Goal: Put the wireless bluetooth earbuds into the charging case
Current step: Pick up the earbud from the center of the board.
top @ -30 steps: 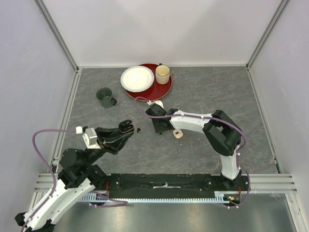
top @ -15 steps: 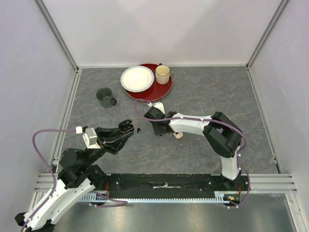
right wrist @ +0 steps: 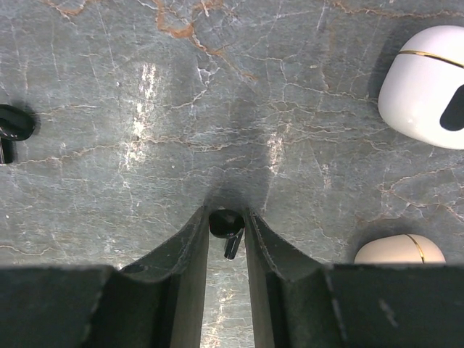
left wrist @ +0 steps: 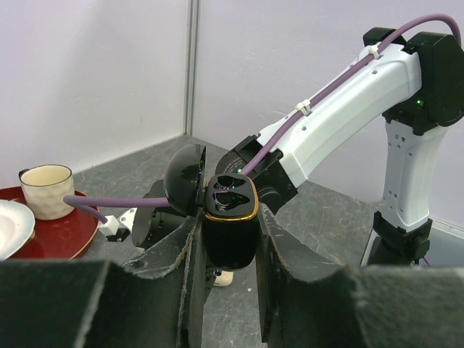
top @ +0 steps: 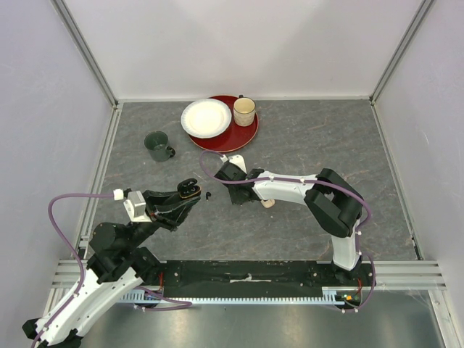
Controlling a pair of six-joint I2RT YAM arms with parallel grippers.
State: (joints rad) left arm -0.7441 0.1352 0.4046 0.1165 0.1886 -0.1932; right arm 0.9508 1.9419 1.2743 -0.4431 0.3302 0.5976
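Shifted leftward, right fingers straddle black earbud, stem pointing camera-ward.

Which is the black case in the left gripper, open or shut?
Open: the black case shows its lid hinged back, wells exposed.

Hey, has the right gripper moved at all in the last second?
Yes. The right gripper, part open around a black earbud, has slid slightly left: its forearm now covers most of the beige case, which lay clear beside it before.

Left tool raised, clamped; right arm stretched leftward, right tool low, part open.
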